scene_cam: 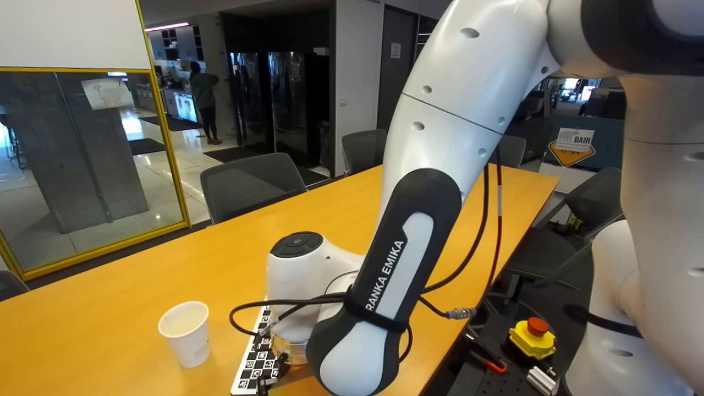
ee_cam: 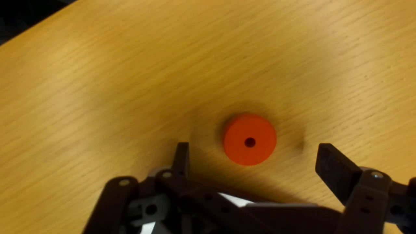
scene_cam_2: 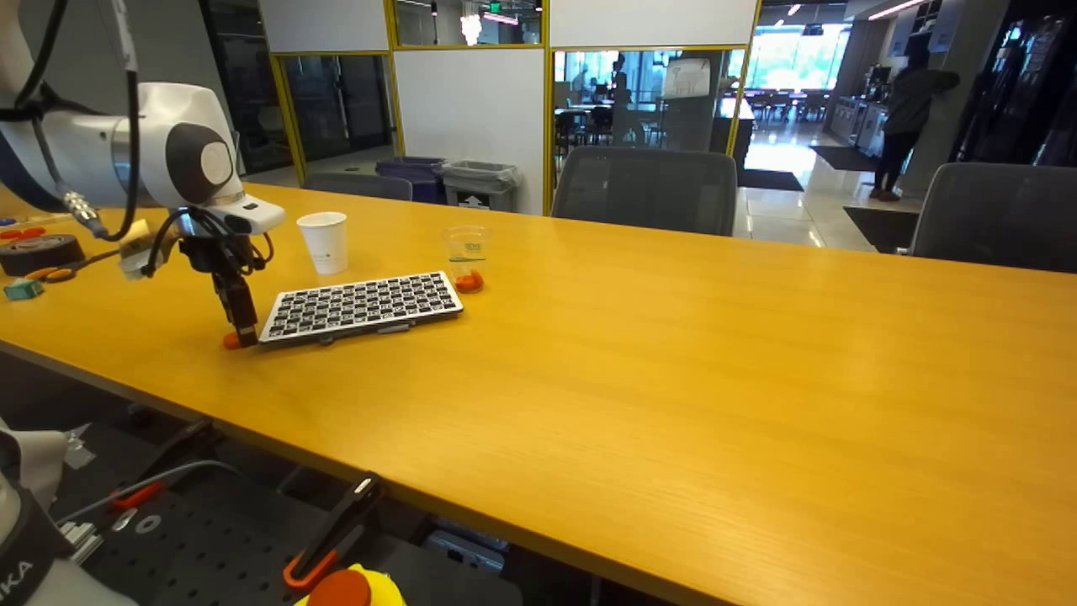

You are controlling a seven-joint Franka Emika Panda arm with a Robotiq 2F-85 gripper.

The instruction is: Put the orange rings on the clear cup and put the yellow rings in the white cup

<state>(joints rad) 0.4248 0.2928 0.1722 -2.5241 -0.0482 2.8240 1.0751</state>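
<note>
An orange ring [ee_cam: 250, 141] lies flat on the table in the wrist view. My gripper [ee_cam: 253, 144] is open, with one finger on each side of the ring and neither touching it. In an exterior view the fingertips [scene_cam_2: 245, 338] are low by the table beside that ring [scene_cam_2: 230, 341]. More orange rings [scene_cam_2: 469, 282] sit at the bottom of the clear cup [scene_cam_2: 465, 244], beyond the board's far right corner. The white cup [scene_cam_2: 326, 244] stands upright behind the board; it also shows in an exterior view [scene_cam: 190, 335]. No yellow rings are visible.
A checkered board [scene_cam_2: 362, 307] lies right beside my fingers. A black tape roll [scene_cam_2: 40, 252], scissors [scene_cam_2: 50, 274] and a teal block [scene_cam_2: 23, 289] lie at the far left. The table edge [ee_cam: 39, 21] is near. Cables hang along the arm.
</note>
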